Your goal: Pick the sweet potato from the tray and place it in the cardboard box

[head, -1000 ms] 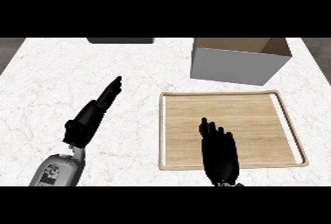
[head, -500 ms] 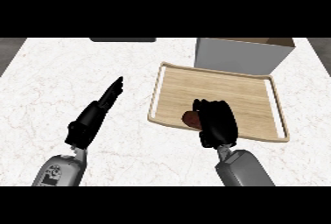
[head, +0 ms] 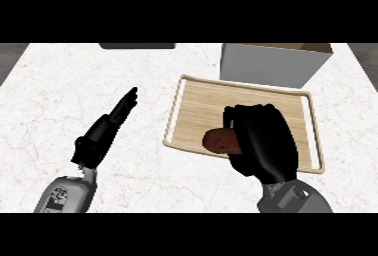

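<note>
Near the tray's front edge: right hand (head: 260, 145) curled over sweet potato (head: 221, 140), which is held above the tray (head: 193, 107).
Risk: only part of the potato shows, so the wrap is prob. partial; a lift toward the cardboard box (head: 275, 65) could let it roll out. Left hand (head: 107, 130) hovers open, fingers straight, above the white marble counter (head: 66, 90); dark object (head: 138, 45) at far edge.

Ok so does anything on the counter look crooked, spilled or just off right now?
Only one thing: the wooden tray sits askew, its edges at an angle to the cardboard box behind it. Nothing looks spilled or damaged. The right hand curls round the sweet potato over the tray; the left hand hovers open above the counter.
</note>
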`<move>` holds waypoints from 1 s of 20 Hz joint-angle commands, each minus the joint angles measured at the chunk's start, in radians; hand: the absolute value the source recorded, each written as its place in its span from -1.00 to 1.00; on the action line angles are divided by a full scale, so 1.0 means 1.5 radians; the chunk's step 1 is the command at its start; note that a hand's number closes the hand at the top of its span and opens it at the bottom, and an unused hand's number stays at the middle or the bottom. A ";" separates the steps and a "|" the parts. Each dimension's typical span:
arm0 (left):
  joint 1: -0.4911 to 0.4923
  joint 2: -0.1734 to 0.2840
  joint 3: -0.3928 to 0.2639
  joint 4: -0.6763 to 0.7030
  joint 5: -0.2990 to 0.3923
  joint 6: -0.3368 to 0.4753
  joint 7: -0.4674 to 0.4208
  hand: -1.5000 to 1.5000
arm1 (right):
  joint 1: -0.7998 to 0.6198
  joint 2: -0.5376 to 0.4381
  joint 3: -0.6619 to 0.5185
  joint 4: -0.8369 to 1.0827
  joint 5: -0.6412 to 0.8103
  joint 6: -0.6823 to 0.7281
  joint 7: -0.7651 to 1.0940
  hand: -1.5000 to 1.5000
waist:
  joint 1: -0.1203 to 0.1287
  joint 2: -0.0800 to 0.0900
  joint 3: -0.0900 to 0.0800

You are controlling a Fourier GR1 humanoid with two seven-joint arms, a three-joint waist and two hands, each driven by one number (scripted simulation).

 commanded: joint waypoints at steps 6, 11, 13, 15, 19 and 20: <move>-0.014 -0.022 -0.001 0.027 -0.014 0.004 -0.012 0.00 | -0.117 0.014 -0.039 -0.200 -0.089 0.111 0.137 1.00 | 0.002 0.001 0.000; 0.011 -0.029 -0.013 -0.009 -0.030 0.005 0.002 0.00 | -0.176 0.014 -0.099 -0.180 -0.138 0.104 0.194 1.00 | 0.006 0.002 0.000; -0.005 -0.025 0.009 0.023 -0.011 -0.011 -0.017 0.00 | -0.232 0.014 -0.121 -0.147 -0.130 0.108 0.215 1.00 | 0.006 0.002 0.000; 0.006 -0.004 0.026 -0.010 0.002 -0.029 0.016 0.00 | -0.155 -0.011 -0.160 -0.192 -0.133 0.103 0.161 1.00 | 0.004 0.002 0.000; 0.004 -0.016 0.023 -0.011 -0.010 -0.021 0.006 0.00 | -0.278 -0.031 -0.243 -0.085 -0.157 0.107 0.151 1.00 | 0.007 0.002 0.000; 0.017 -0.014 0.018 -0.017 -0.012 -0.027 -0.001 0.00 | -0.290 -0.023 -0.247 -0.063 -0.149 0.095 0.165 1.00 | 0.007 0.002 0.000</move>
